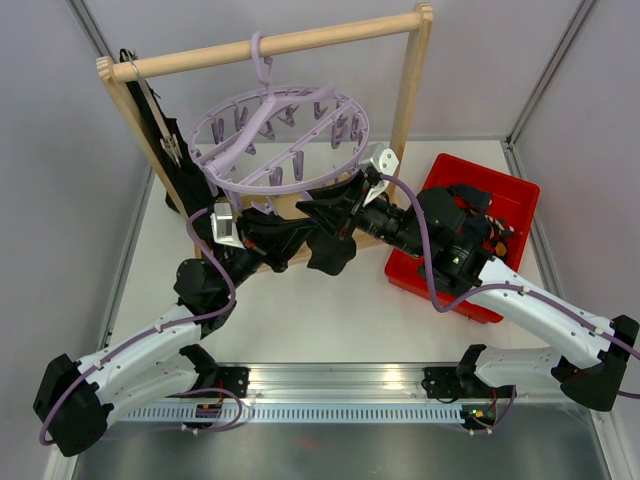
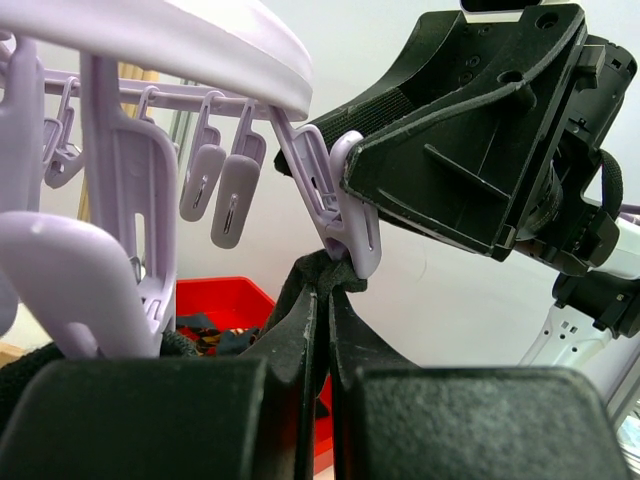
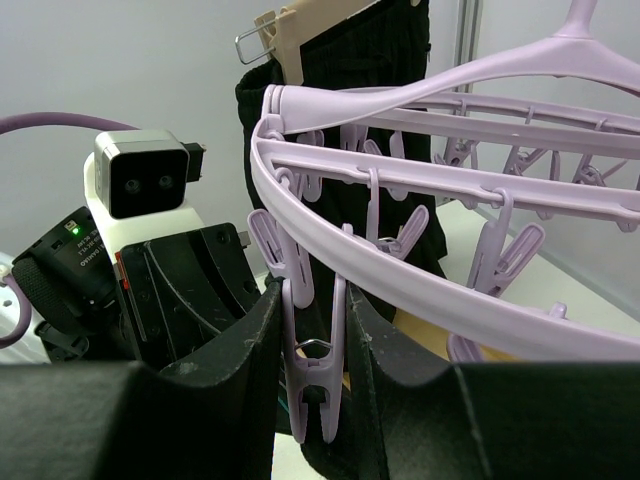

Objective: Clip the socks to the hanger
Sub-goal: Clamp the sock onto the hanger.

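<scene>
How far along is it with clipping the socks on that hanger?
Barely begun: no sock shows clipped on the hanger yet. In hand: the right gripper squeezes one clip while the left gripper, shut on a black sock, holds it up at that clip. Left: more socks wait in the red bin.

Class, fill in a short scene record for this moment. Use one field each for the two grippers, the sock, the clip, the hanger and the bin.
Left gripper: shut on a black sock
Black sock: top edge raised to the bottom of the clip
Right gripper: shut on the clip, one finger on each side
Clip: lilac, dangles from the hanger's near rim
Hanger: round, hooked over the wooden rail
Red bin: on the table to the right, holds more socks
</scene>
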`<act>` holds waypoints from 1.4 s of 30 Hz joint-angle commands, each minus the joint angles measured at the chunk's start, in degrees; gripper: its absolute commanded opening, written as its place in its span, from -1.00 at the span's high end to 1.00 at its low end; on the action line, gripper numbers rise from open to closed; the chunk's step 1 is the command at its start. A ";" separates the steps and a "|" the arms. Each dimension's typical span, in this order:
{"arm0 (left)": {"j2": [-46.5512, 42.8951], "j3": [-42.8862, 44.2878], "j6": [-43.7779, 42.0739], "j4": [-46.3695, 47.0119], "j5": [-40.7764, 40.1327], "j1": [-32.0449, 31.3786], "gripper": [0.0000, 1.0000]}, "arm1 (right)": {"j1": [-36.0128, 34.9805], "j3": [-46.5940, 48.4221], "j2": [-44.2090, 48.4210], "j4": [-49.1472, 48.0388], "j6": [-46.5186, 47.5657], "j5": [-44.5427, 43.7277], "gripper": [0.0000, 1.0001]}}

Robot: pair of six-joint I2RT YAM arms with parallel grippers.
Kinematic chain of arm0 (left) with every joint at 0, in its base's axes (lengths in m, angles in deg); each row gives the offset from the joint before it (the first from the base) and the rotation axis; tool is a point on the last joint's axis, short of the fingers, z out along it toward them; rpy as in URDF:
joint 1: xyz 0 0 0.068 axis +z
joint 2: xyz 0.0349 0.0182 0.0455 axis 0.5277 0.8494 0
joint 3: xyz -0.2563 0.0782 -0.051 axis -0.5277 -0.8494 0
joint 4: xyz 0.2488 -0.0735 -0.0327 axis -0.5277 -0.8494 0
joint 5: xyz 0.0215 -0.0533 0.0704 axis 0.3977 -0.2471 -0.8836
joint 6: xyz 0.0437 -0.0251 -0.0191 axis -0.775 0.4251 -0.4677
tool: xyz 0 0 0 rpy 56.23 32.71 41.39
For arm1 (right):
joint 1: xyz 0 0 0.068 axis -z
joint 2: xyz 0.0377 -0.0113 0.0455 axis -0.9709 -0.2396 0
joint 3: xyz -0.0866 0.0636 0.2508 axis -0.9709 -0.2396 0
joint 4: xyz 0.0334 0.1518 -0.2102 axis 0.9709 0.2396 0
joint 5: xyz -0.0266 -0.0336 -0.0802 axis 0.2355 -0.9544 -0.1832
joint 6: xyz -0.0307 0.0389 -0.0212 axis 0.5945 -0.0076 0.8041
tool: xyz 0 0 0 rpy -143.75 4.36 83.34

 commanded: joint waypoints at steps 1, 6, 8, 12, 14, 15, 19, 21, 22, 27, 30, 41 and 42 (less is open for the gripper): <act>0.21 2.56 1.47 2.92 1.76 0.16 0.95 | -1.02 -0.39 0.49 1.34 -1.40 6.26 0.99; -0.13 2.83 1.47 1.61 1.23 0.16 0.95 | -1.02 -0.13 0.40 1.95 -1.48 5.82 0.57; -0.31 3.09 1.47 0.73 1.05 0.16 0.95 | -0.93 0.14 0.31 2.48 -1.48 5.73 0.29; -0.14 3.53 1.56 -0.59 0.61 0.16 0.91 | -0.94 0.49 0.49 3.10 -1.48 5.47 -0.09; -0.14 3.62 1.82 -0.86 0.44 0.16 0.87 | -1.02 0.93 0.49 3.45 -1.40 5.29 -0.27; -0.31 3.70 1.82 -1.21 0.26 0.16 0.83 | -1.02 1.02 0.49 3.80 -1.40 5.20 -0.32; -0.49 3.71 1.73 -2.61 -0.18 0.16 0.76 | -1.02 1.19 0.93 4.33 -1.48 4.50 -0.49; -0.66 3.36 1.73 -2.79 -0.61 0.16 0.75 | -0.94 1.28 1.10 4.68 -1.40 4.24 -0.52; -1.19 3.18 1.73 -3.14 -0.88 0.16 0.75 | -0.93 1.37 1.10 4.86 -1.48 3.97 -0.54; -2.86 2.56 1.21 -7.00 -2.90 0.16 0.66 | -0.93 2.07 1.54 6.70 -1.48 2.48 -0.62; -4.35 1.95 0.86 -10.17 -4.92 0.16 0.56 | -1.02 2.77 1.81 7.93 -1.48 1.07 -0.64; -10.50 0.81 -0.82 -21.41 -13.88 0.16 0.19 | -0.94 7.17 2.60 14.69 -3.06 -6.56 -0.71; -11.12 0.72 -0.99 -23.08 -13.80 0.16 0.18 | -1.02 7.95 2.51 15.31 -3.24 -8.66 -0.72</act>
